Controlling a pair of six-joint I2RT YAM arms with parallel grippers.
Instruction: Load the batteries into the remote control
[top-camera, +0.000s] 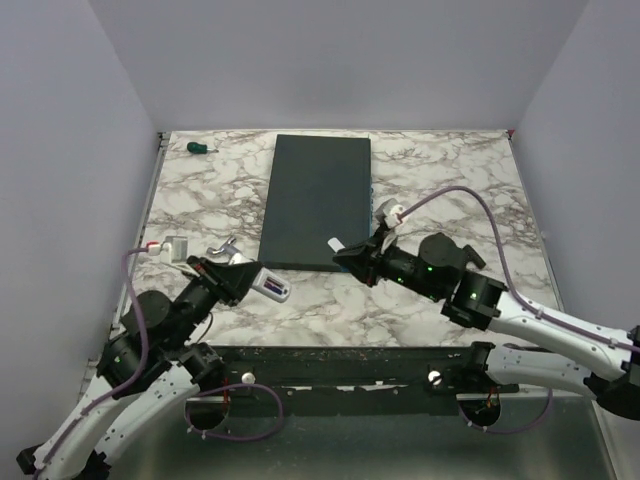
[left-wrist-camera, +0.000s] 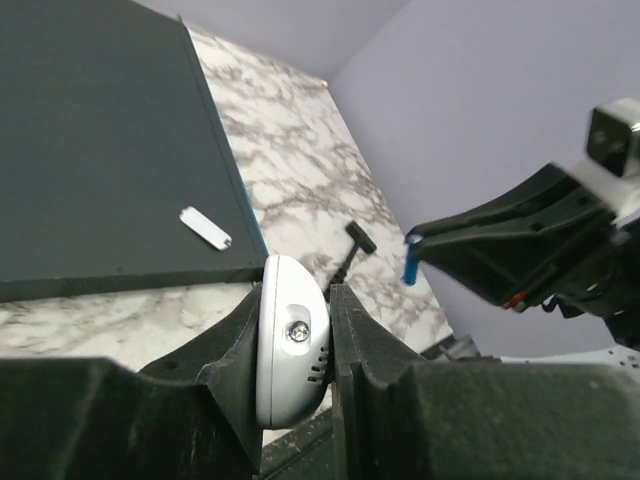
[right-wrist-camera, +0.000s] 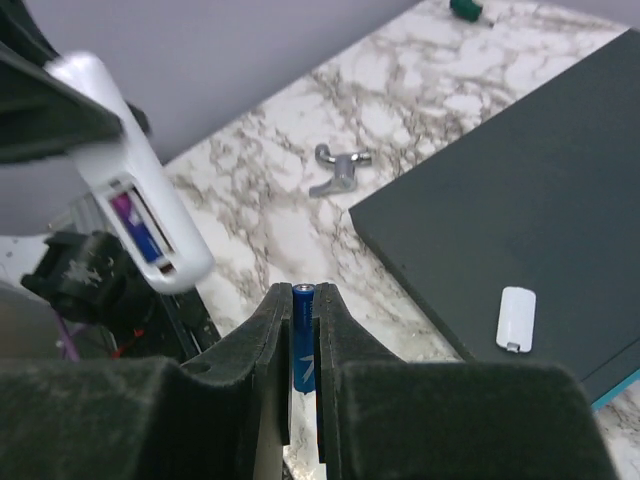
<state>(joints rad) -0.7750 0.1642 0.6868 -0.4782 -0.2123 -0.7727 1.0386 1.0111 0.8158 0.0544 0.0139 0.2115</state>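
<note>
My left gripper (left-wrist-camera: 295, 292) clamps the remote control (right-wrist-camera: 135, 190); my right gripper (right-wrist-camera: 303, 300) pinches the blue battery (right-wrist-camera: 304, 345). Align battery lengthwise with open bay (right-wrist-camera: 140, 225), then seat gently.

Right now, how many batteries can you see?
2. One blue battery is pinched in the right gripper; one purple-blue battery sits in the bay of the remote control, held by the left gripper. Others may be hidden.

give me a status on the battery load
Left gripper shut on remote control, purple battery seated inside. Right gripper shut on blue battery, apart from the remote. Nothing between them.
</note>
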